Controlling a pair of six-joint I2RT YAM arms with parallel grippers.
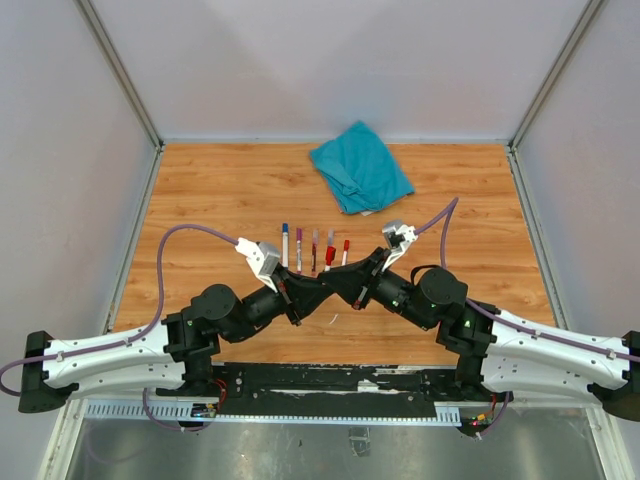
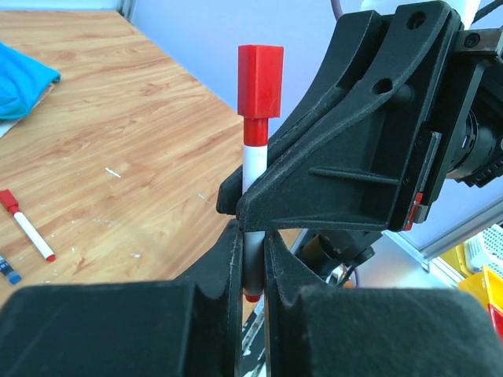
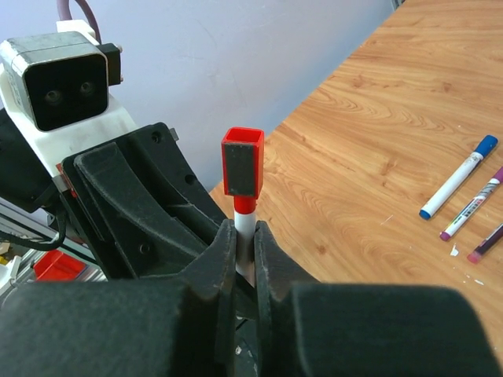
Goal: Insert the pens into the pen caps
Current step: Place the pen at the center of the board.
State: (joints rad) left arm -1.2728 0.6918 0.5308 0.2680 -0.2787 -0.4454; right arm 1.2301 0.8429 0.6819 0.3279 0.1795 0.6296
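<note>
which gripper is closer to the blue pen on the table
Left. The left gripper is just below-right of the blue pen in the top view; the right gripper, sharing the red pen with it, sits further right.

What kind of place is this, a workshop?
Probably a robot test booth: a wooden table walled by plain panels, two arms bolted at its near edge, pens laid out in a row.

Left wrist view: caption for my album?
Left tool and right tool pinch a white pen topped by a red cap.
</note>
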